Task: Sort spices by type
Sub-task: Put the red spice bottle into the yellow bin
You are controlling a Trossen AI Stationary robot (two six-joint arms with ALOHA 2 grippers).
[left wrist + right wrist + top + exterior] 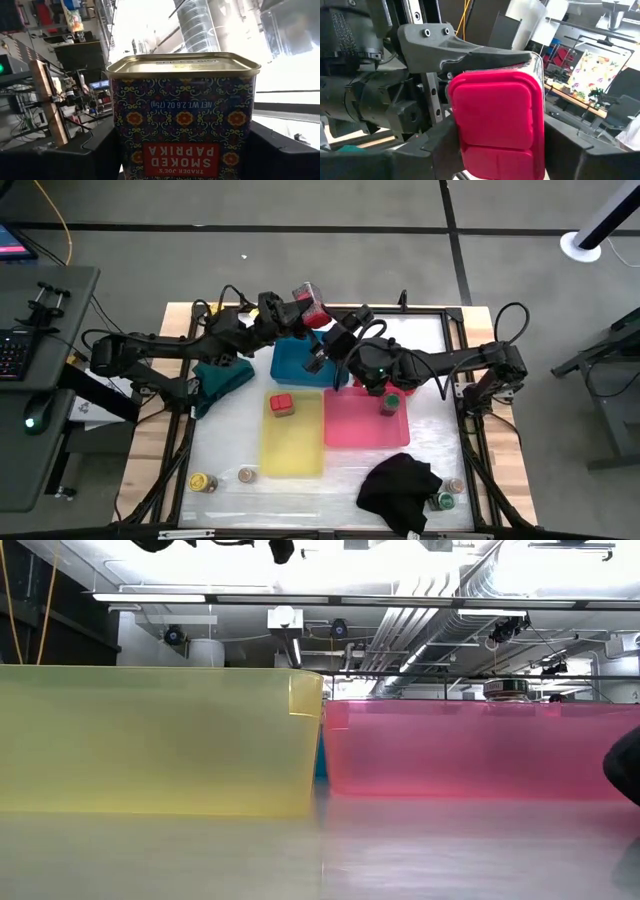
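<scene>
A smoked-paprika tin (311, 302) with a red square lid (495, 115) and a gold base (182, 64) hangs in the air over the far edge of the blue tray (300, 362). My left gripper (298, 308) is shut on it from the table's left side. My right gripper (327, 330) comes from the right, and its fingers close on the tin's lid end. A red-lidded jar (282, 404) stands in the yellow tray (292, 442). A green-lidded jar (390, 402) stands in the pink tray (352, 425). My left gripper pinches the tin's body (185, 120) between its two fingers (100, 152), which lie across the tin on two opposite side walls. The tin is lifted clear and lies on its side. My right gripper has the lid end's two other sides (457, 130) between its fingers (437, 142). It comes level, facing the lid end-on.
Loose jars stand near the front edge: two at the left (200, 481) (246, 474), two at the right (445, 501) (455, 485). A black cloth (400, 485) lies front right, a teal cloth (222, 378) left of the blue tray. In the low view the yellow tray (160, 740) and the pink tray (480, 750) fill the picture.
</scene>
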